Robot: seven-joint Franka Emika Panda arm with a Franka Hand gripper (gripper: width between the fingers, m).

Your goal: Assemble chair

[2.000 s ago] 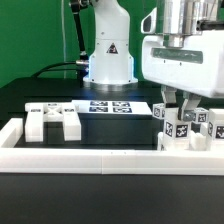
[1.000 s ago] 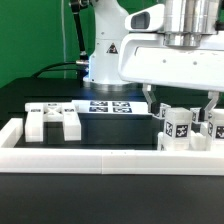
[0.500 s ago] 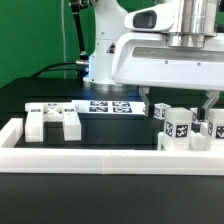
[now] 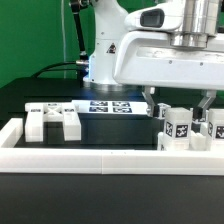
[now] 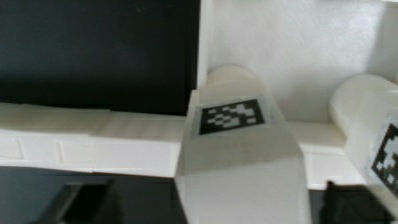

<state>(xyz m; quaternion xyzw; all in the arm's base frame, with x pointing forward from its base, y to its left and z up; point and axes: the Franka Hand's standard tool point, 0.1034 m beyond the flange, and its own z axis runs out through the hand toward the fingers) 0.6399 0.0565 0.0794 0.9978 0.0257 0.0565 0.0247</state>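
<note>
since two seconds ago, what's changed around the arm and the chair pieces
The gripper has turned its broad side to the exterior camera; its jaws now straddle one of the tagged chair posts, apart, no grip visible. The posts, the blocky chair piece on the exterior view's left, the marker board and the border frame stayed put.

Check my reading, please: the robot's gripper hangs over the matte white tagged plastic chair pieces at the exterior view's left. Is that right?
No. The exterior view shows the gripper over the matte white tagged plastic chair pieces at its right, not its left.
</note>
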